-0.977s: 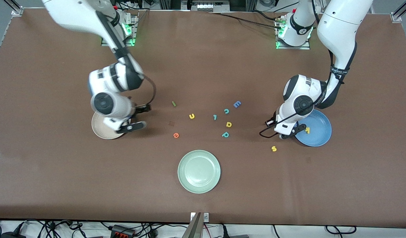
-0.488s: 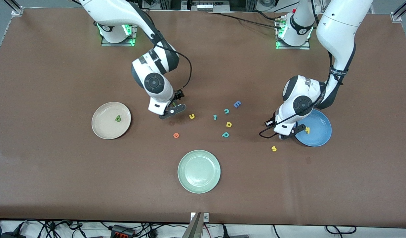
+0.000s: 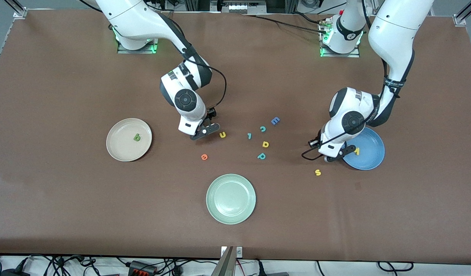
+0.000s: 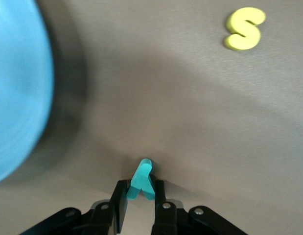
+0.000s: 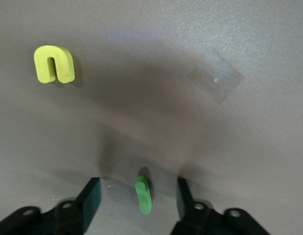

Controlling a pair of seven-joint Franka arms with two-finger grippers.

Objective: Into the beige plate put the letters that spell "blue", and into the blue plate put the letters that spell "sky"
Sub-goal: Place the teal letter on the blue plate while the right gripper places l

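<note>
Now the right claw (image 5: pixel 139 198) has swung from the beige plate (image 3: pixel 116 147), where the b (image 3: pixel 137 137) lies, and brackets the green l (image 5: pixel 143 194), open; the left claw (image 4: pixel 140 205) pinches the teal y (image 4: pixel 141 180) beside the blue plate (image 3: pixel 373 157).

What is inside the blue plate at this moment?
The blue plate holds one yellow k. The left arm's wrist and left pincer cover the plate's edge toward the table's middle, so anything lying there is hidden.
</note>
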